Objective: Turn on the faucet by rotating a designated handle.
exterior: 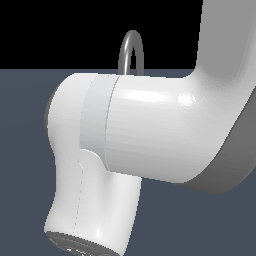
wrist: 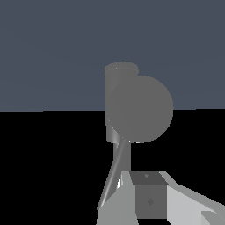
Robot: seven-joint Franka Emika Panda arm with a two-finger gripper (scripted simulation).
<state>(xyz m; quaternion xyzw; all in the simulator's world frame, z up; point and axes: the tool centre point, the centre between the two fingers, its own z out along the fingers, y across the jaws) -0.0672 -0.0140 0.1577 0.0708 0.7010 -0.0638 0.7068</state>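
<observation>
The arm (exterior: pixel 150 130) is bulky, glossy white and smoothly rounded, with a paler band around one joint, a thin seam line down the lower link, and dark grey edging at the joint ends. The gripper (wrist: pixel 151 200) is blocky, with light grey angular faces around a darker grey square.

1. In the exterior view the arm (exterior: pixel 150 130) fills the picture and hides the faucet (exterior: pixel 131 52), except the top of its arch.
2. The arm is cut off at the top, right and bottom edges there.
3. In the wrist view the gripper (wrist: pixel 151 200) is cut off at the edge; whether its jaws are parted cannot be told.
4. The handle cannot be told apart from the rest.
</observation>
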